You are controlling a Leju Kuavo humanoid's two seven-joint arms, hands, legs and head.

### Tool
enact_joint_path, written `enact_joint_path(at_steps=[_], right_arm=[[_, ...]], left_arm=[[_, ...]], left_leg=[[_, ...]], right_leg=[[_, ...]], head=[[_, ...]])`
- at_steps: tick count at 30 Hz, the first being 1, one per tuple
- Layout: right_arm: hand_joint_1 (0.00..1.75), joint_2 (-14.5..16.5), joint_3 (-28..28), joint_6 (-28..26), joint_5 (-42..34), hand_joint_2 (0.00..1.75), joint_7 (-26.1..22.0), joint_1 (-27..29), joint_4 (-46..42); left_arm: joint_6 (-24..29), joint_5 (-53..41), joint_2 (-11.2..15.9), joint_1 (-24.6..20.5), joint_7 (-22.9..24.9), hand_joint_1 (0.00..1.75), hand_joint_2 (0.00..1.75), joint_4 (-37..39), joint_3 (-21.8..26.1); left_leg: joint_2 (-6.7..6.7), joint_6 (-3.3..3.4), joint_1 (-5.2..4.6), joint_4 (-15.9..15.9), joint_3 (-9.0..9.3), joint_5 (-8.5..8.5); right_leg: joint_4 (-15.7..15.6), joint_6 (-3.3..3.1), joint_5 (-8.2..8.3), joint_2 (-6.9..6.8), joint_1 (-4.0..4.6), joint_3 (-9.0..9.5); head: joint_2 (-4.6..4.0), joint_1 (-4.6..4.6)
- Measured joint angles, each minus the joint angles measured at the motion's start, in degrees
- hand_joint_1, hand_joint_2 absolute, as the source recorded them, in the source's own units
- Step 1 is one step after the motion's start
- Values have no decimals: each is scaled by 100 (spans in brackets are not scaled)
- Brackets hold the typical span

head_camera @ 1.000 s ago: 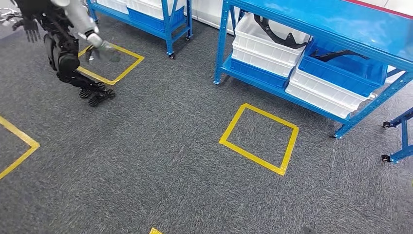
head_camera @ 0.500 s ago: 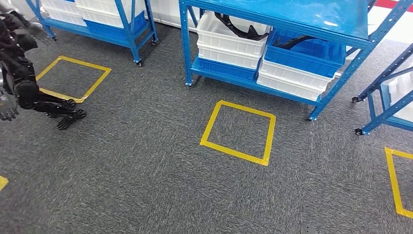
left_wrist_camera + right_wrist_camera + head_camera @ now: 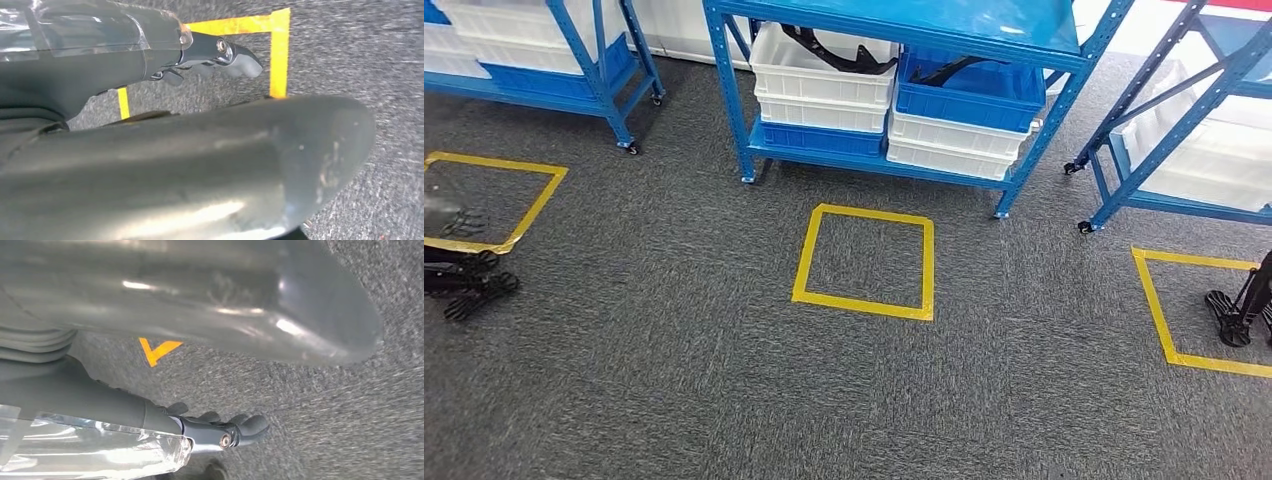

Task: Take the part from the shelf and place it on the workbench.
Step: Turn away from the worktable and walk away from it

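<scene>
Left wrist view: the left robot hand (image 3: 220, 55) hangs over grey carpet (image 3: 350, 55), its dark fingers open and extended with nothing in them; a yellow tape corner (image 3: 279, 30) lies on the carpet beyond it. Right wrist view: the right robot hand (image 3: 225, 430) also hangs over carpet, fingers open and holding nothing, with a small yellow tape mark (image 3: 157, 350) on the floor past it.

Head view, left to right. A blue shelf (image 3: 594, 60) with white bins stands at the far left, with a yellow tape square (image 3: 534, 195) on the carpet in front of it. The middle shelf (image 3: 1064, 95) carries stacked bins on its lower level: a white bin (image 3: 824, 75) at the left holding a dark curved part (image 3: 834, 52), and a blue bin (image 3: 969, 100) at the right holding a second dark part (image 3: 949, 70). In front of this shelf a yellow tape square (image 3: 864, 260) marks the floor. A third blue shelf (image 3: 1164, 150) on casters stands at the right, holding a white bin (image 3: 1214, 150), with another tape square (image 3: 1164, 310) below it.
</scene>
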Motion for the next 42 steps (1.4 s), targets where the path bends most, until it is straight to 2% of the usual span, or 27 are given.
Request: enact_joint_path(at_steps=[1, 3, 5, 6, 8, 9, 10, 12, 13, 15, 17, 18, 21, 23, 24, 26, 28, 29, 30, 32, 33, 34, 36, 37, 39, 40, 42], right_arm=[[0, -8, 5, -4, 1, 0, 0, 3, 2], [0, -23, 22, -11, 1, 0, 0, -13, 3], [0, -35, 39, -16, 0, 0, 0, -11, 4], [0, -38, 44, -19, -2, 0, 1, 4, 6], [0, -39, 49, -30, -6, 0, 2, 8, 11], [0, -38, 50, -36, -8, 0, 2, -2, 13], [0, -37, 51, -42, -9, 0, 2, -21, 14], [0, -34, 56, -48, -13, 0, 12, -33, 15], [0, -32, 63, -49, -13, 0, 20, -27, 16], [0, -26, 80, -50, -11, 0, 39, -17, 16], [0, -22, 89, -54, -8, 0, 52, -21, 16], [0, -21, 90, -57, -8, 0, 58, -25, 16], [0, -22, 99, -64, -12, 0, 70, -26, 16], [0, -26, 117, -66, -14, 0, 75, -39, 15], [0, -28, 127, -66, -14, 0, 76, -50, 14], [0, -23, 142, -67, -19, 0, 78, -58, 14], [0, -15, 164, -67, -27, 0, 81, -26, 15], [0, -13, 175, -67, -31, 0, 83, -6, 16], [0, -13, 184, -67, -32, 0, 83, 13, 16], [0, -19, 190, -68, -32, 0, 83, 54, 17], [0, -22, 193, -69, -33, 0, 83, 66, 17], [0, -26, 196, -73, -35, 0, 84, 77, 18], [0, -39, 204, -78, -35, 0, 84, 56, 19], [0, -45, 207, -80, -36, 0, 84, 40, 19], [0, -51, 215, -80, -35, 0, 84, 10, 18], [0, -50, 220, -80, -36, 0, 83, 3, 17], [0, -43, 232, -80, -40, 0, 84, 2, 17]], left_arm=[[-3, 0, -7, -5, -8, 0, 0, 0, -3], [-8, 1, -21, -11, -20, 0, 0, 0, -4], [-18, 2, -32, -17, -22, 0, 0, -2, -5], [-22, 2, -37, -23, -22, 0, 0, -5, -7], [-26, 2, -42, -32, -37, 0, 0, -10, -8], [-28, 3, -41, -28, -49, 0, 0, -10, -8], [-32, 7, -40, -20, -68, 0, 0, -10, -8], [-49, 14, -34, -2, -107, 0, 0, -7, -8], [-60, 16, -31, 4, -130, 0, 0, -6, -8], [-87, 17, -26, 6, -172, 0, 0, -4, -8], [-109, 16, -22, -2, -220, 0, 0, -4, -8], [-117, 14, -21, -4, -238, 0, 0, -4, -8], [-137, 11, -15, 0, -254, 0, 0, -3, -8], [-142, 11, -12, 1, -257, 0, 0, -3, -8], [-144, 11, -12, 2, -260, 0, 0, -3, -8], [-148, 11, -9, 9, -262, 0, 0, -2, -8], [-151, 11, -5, 20, -262, 0, 0, -1, -8], [-151, 11, -4, 24, -262, 0, 0, -1, -8], [-152, 11, -4, 25, -262, 0, 0, 0, -8], [-154, 12, -7, 30, -262, 0, 0, 0, -8], [-156, 11, -9, 30, -260, 0, 0, -1, -8], [-157, 11, -11, 29, -258, 0, 0, -1, -9], [-160, 10, -20, 5, -255, 0, 0, -5, -10], [-160, 9, -27, -13, -256, 0, 0, -8, -10], [-160, 9, -34, -48, -255, 0, 0, -11, -10], [-160, 9, -36, -52, -252, 0, 0, -11, -12], [-160, 9, -33, -30, -244, 0, 0, -10, -26]], left_leg=[[59, -18, -15, -3, 34, -28], [164, -64, -37, -14, 70, -66], [268, -120, -45, -48, 113, -84], [215, -152, -39, -54, 147, -107], [-153, -203, -24, 181, 81, -266], [-372, -218, -12, 484, -72, -411], [-492, -229, -9, 875, -295, -567], [-498, -246, -14, 1478, -712, -683], [-481, -248, -16, 1504, -798, -569], [-461, -235, -16, 940, -649, -74], [-478, -187, -22, 274, -373, 210], [-487, -148, -29, 103, -293, 221], [-486, -18, -24, 18, -216, 133], [-466, 45, -6, -1, -112, 89], [-448, 63, -2, -11, -52, 56], [-408, 76, -5, -21, 56, -38], [-388, 69, -9, -27, 197, -159], [-385, 61, -14, -31, 285, -226], [-382, 50, -21, -39, 381, -300], [-379, 14, -32, -65, 551, -448], [-377, -17, -31, -87, 623, -519], [-379, -52, -27, -104, 701, -563], [-382, -140, -20, -22, 781, -509], [-400, -173, -21, 165, 735, -403], [-445, -219, -23, 809, 357, -240], [-466, -227, -24, 1138, 95, -279], [-472, -228, -22, 1475, -411, -650]], right_leg=[[-374, -50, 154, -114, 33, 184], [-788, -138, 238, -285, 93, 378], [-851, -187, 207, -229, 110, 399], [-898, -208, 220, -177, 98, 429], [-1005, -255, 255, -87, 52, 515], [-1034, -271, 266, -45, 34, 545], [-1041, -288, 263, 4, 29, 556], [-1028, -302, 235, 104, 32, 574], [-1018, -300, 208, 144, 34, 594], [-997, -274, 128, 202, 28, 658], [-971, -212, 23, 240, 38, 711], [-972, -179, -17, 251, 43, 726], [-916, -88, -40, 259, 40, 765], [-645, -25, -119, 218, 32, 661], [-357, 8, -211, 189, 25, 499], [357, 55, -452, 150, 14, 18], [652, 53, -554, 138, 12, -319], [529, 32, -485, 136, 13, -361], [246, -4, -290, 135, 20, -338], [-356, -102, 313, 129, 54, -263], [-533, -145, 518, 123, 79, -224], [-608, -183, 608, 119, 104, -186], [-680, -246, 488, 122, 116, -29], [-755, -276, 447, 128, 106, 84], [-901, -321, 369, 136, 75, 345], [-951, -336, 310, 137, 73, 460], [-994, -349, 158, 153, 66, 680]], head=[[0, 20], [0, 43], [0, 49], [0, 55], [0, 40], [0, 6], [0, -43], [0, -122], [0, -147], [0, -183], [0, -226], [0, -235], [0, -226], [0, -191], [0, -163], [0, -105], [0, -62], [0, -37], [0, -9], [0, 23], [0, 27], [0, 25], [0, 38], [-1, 39], [-1, -13], [-1, -49], [-1, -102]])
